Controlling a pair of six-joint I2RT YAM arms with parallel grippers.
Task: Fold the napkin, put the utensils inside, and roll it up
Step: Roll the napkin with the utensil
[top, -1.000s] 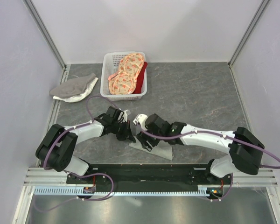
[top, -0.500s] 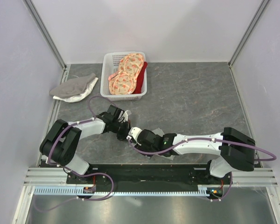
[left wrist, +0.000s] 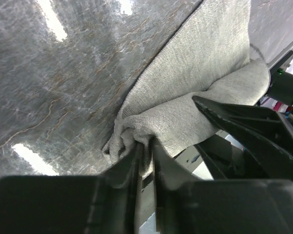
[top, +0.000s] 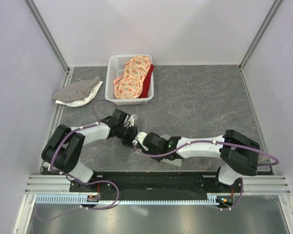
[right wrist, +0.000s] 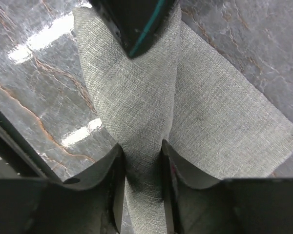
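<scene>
left fingers (left wrist: pixel 136 160) pinch bunched napkin (left wrist: pixel 200 73) end; right fingers (right wrist: pixel 115 173) clamp its ridge, long axis straight ahead between them.

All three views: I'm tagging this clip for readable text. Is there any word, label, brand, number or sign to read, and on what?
None: no readable text in any view.
The plain grey-green cloth napkin is unmarked.
The orange-pink patterned cloths in the white plastic basket bear a print, no letters.
At the arm bases, small coloured parts are too small to read.
</scene>
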